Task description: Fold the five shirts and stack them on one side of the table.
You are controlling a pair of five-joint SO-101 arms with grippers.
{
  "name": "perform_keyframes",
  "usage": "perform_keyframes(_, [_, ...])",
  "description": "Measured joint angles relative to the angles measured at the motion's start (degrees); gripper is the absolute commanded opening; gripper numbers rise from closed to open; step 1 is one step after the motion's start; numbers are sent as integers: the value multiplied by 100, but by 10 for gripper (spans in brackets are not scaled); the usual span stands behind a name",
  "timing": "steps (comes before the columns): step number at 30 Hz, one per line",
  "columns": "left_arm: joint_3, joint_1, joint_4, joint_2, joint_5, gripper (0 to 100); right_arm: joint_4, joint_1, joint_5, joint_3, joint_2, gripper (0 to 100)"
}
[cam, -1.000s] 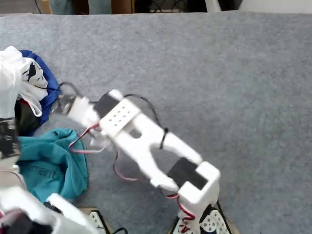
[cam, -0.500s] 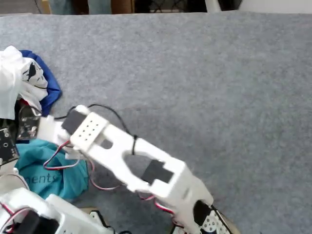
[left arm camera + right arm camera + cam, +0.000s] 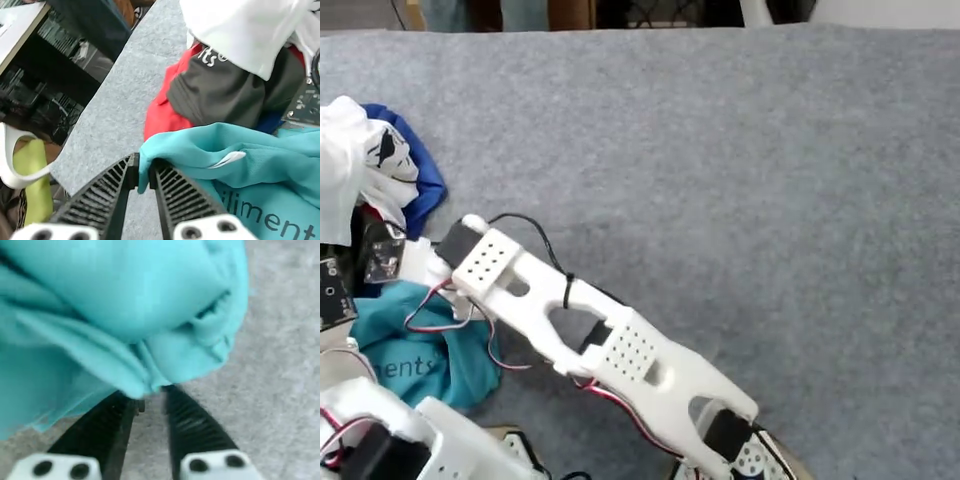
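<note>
A: We begin with the table (image 3: 770, 150). All our cloth is bunched at its left edge, so any pull leftward could drag a shirt over the side.

B: Then the teal shirt (image 3: 420, 345), crumpled at the near left. It touches the others. From the left wrist we see the grey shirt (image 3: 225, 92) and the red shirt (image 3: 160, 112) lying against its far side. The white shirt (image 3: 345, 160) is draped over the grey one, and the blue shirt (image 3: 415, 165) peeks out beneath the white. If we lift teal quickly, we judge the neighbours may come along or topple.

A: The right arm (image 3: 580, 320) worries us too. It stretches low from the near right across to the left, and its cables hang over the teal cloth. We could snag one in a fold.

B: Now the left gripper (image 3: 142, 172). It is clamped on a thin edge of teal, right at the fingertips. We think a hard tug slips it free.

A: And the right gripper (image 3: 150, 400) stands slightly apart. Teal bulges over its tips and table shows between the fingers. If we close here we may pinch several layers, or only a loose fold.

B: Then our two holds would sit on unrelated spots, and we would spread a twisted shirt instead of a flat one.
</note>
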Motion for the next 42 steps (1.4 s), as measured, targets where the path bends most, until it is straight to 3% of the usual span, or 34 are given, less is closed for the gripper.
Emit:
perform_keyframes(5, [0,264,0,0,132,29,642,264,-149,-782,343,13])
perform_keyframes(11, [246,492,-18,0,264,29,1178,1081,-167,-1547,387,13])
perform_keyframes(26, [897,1354,-607,26,888,29,1231,2567,-229,-844,-316,15])
perform_keyframes(31, [897,1380,-624,26,932,29,1152,1916,273,-800,-343,36])
perform_keyframes(37, [862,1029,-624,26,932,29,413,835,334,-747,-343,229])
perform_keyframes(42, [774,853,-624,26,932,29,158,141,747,-747,79,297])
